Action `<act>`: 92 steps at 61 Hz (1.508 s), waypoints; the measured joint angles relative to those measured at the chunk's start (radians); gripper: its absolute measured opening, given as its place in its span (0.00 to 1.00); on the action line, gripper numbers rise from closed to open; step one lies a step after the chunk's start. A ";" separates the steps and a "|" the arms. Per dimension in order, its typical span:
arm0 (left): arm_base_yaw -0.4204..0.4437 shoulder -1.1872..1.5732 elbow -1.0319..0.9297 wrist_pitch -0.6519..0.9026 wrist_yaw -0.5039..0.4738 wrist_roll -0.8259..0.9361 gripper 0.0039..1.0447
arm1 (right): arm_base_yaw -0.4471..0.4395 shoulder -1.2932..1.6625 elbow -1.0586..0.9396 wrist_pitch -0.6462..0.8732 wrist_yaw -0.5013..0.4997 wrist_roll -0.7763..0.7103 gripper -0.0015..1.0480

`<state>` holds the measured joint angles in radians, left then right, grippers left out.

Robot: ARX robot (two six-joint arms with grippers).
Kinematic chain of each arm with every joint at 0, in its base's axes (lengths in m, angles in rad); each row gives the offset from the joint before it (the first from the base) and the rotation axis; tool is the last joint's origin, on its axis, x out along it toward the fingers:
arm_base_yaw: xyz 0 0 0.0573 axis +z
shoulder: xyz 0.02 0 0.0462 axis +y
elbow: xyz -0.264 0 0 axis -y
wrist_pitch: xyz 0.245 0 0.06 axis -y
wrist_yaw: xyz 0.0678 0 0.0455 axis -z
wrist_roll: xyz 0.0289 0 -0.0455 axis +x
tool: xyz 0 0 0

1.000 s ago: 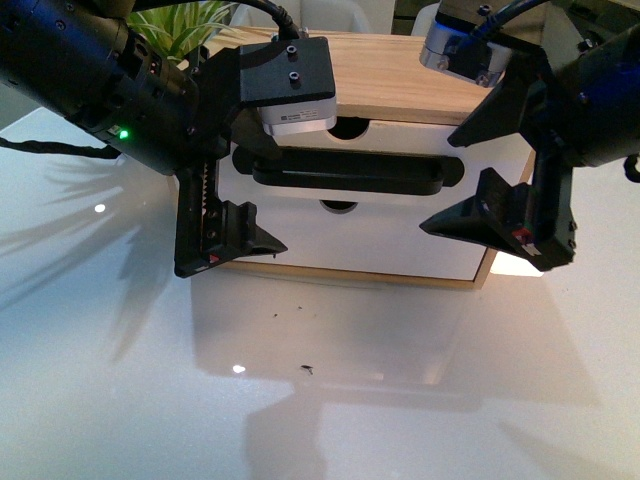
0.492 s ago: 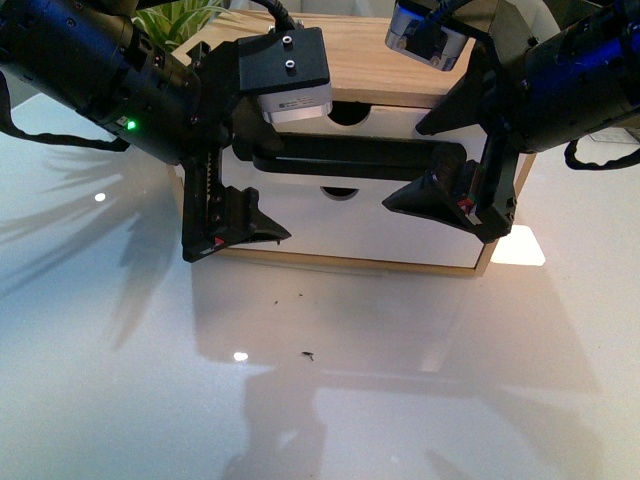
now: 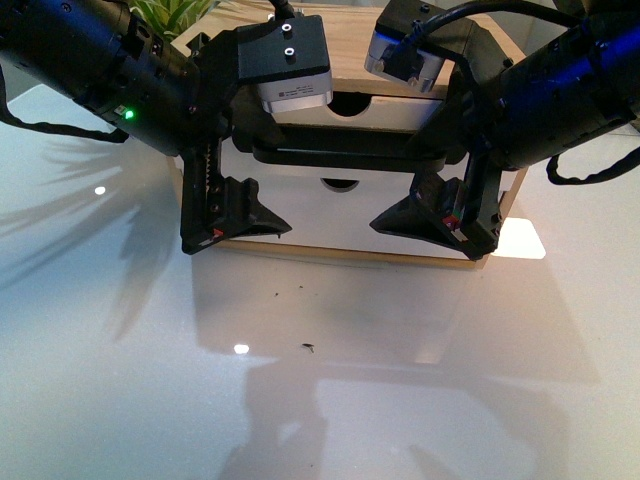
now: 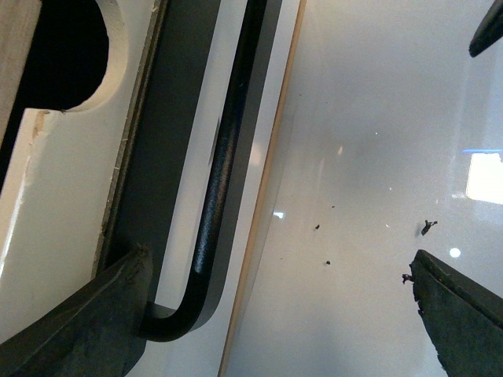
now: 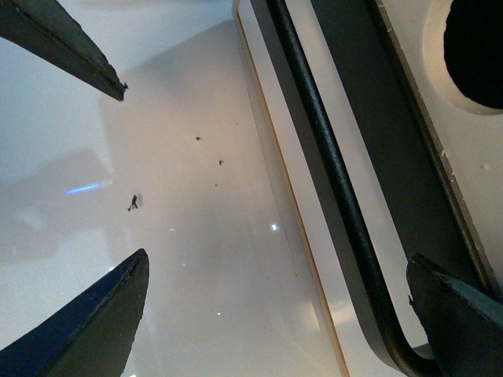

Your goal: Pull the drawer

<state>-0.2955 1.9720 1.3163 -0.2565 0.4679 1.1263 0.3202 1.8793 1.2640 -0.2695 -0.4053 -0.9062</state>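
The drawer (image 3: 390, 115) is sitting uppermost in the wooden cabinet (image 3: 348, 48), its inside showing only dark through the notch (image 3: 348, 105). The left gripper (image 3: 262, 190) and right gripper (image 3: 400, 190) are gaping wide, straddling the ends of its black handle (image 3: 340, 152), unclamped. The white table (image 3: 300, 400) is lying open in front.

I am looking down from the body camera across the table (image 3: 300, 400) at the cabinet (image 3: 340, 222) front, while both wrist cameras are peering close along the same black handle (image 4: 218, 181).
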 joint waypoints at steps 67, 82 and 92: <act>-0.037 -0.171 -0.181 -0.238 -0.029 0.243 0.93 | 0.021 -0.156 -0.193 -0.146 -0.112 -0.113 0.91; -0.045 -0.292 -0.300 -0.241 -0.002 0.261 0.93 | 0.048 -0.275 -0.319 -0.127 -0.128 -0.074 0.91; -0.044 -0.380 -0.394 -0.145 0.025 0.184 0.93 | 0.037 -0.365 -0.386 -0.058 -0.142 -0.003 0.91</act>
<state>-0.3393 1.5917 0.9226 -0.4019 0.4927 1.3106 0.3569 1.5139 0.8776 -0.3279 -0.5476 -0.9096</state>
